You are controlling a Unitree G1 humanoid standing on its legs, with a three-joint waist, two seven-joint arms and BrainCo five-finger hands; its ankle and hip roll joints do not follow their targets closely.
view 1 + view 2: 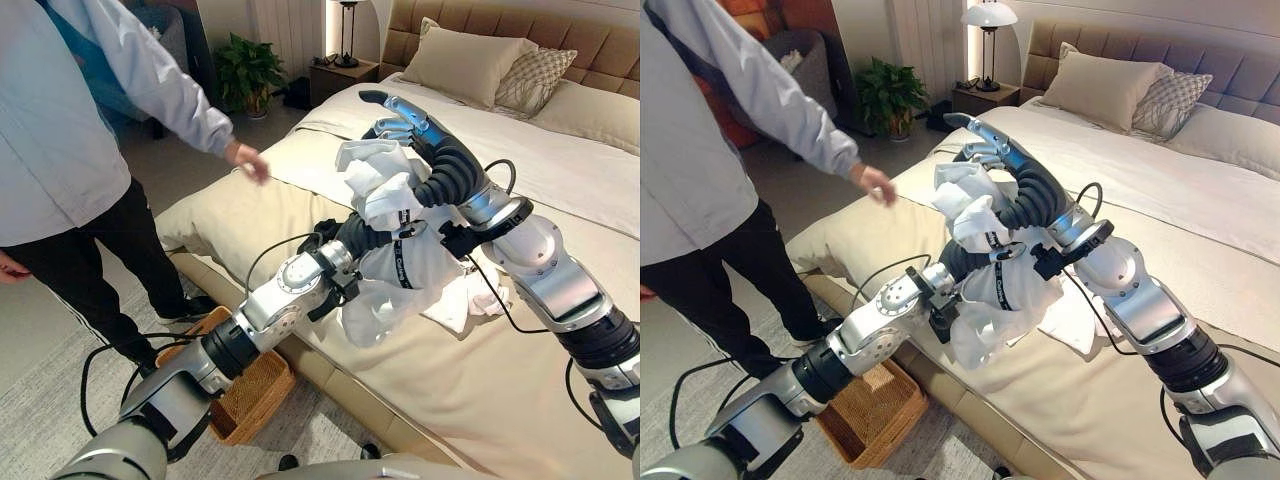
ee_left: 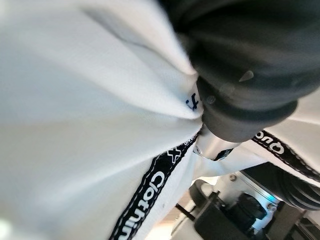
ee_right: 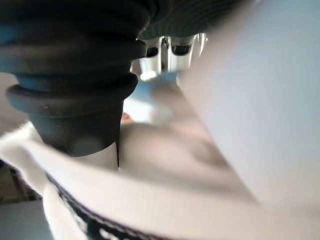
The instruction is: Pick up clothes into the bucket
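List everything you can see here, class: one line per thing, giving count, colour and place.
Garment: one, white with black printed bands, lifted above the bed edge between both robot hands.
Basket: one, brown wicker, on the floor beside the bed.
Bed: one, beige cover.
Pillows: three, beige and checked, at the headboard.
Lamp: one, white shade, on the nightstand.
Plant: one, green, on the floor by the far wall.
Person: one, grey jacket, standing left.
Left robot hand: buried in the garment.
Right robot hand: fingers spread open at the garment's top.

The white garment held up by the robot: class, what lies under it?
Under the white garment lie the beige bed and another white cloth on it. The wicker basket stands on the floor beside the bed. The bed surface directly behind the hanging cloth is covered.
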